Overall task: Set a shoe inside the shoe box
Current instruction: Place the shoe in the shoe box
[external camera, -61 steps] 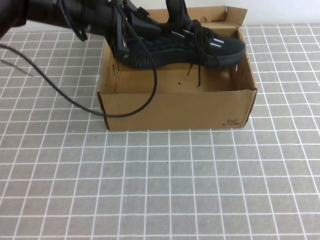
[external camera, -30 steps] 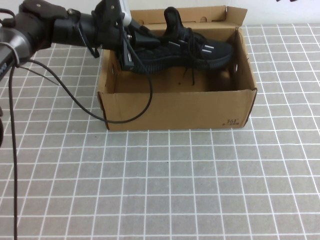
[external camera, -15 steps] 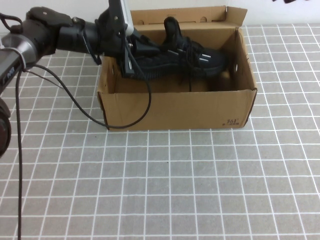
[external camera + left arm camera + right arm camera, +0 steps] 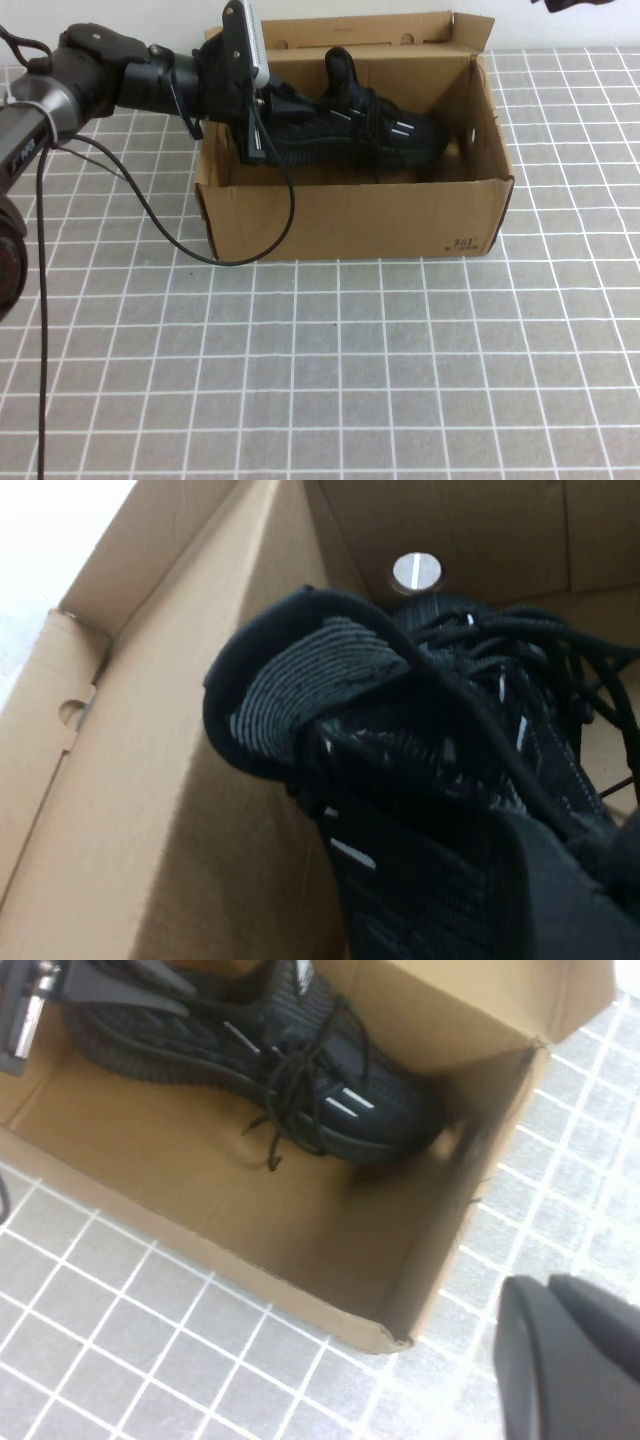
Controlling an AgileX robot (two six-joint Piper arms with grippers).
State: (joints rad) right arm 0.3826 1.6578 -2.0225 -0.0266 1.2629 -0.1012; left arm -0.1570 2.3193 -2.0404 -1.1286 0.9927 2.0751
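Note:
The black sneaker (image 4: 360, 132) is inside the brown shoe box (image 4: 350, 215), toe toward the right wall. My left gripper (image 4: 272, 108) reaches over the box's left wall and is shut on the shoe's heel. In the left wrist view the shoe (image 4: 420, 740) fills the frame against the box wall (image 4: 180, 780). The right wrist view shows the shoe (image 4: 250, 1050) low in the box (image 4: 330, 1230), with laces trailing on the floor. My right gripper (image 4: 575, 1355) hovers shut and empty above the table beyond the box's right front corner; it shows at the high view's top right edge (image 4: 572, 4).
The box stands at the back of a grey mat with a white grid (image 4: 330, 380). Its rear flap (image 4: 400, 28) stands up. The left arm's cable (image 4: 200, 250) hangs down in front of the box's left corner.
My left gripper has lowered the shoe from above the rim down into the box; the toe has dropped below the right wall's edge.

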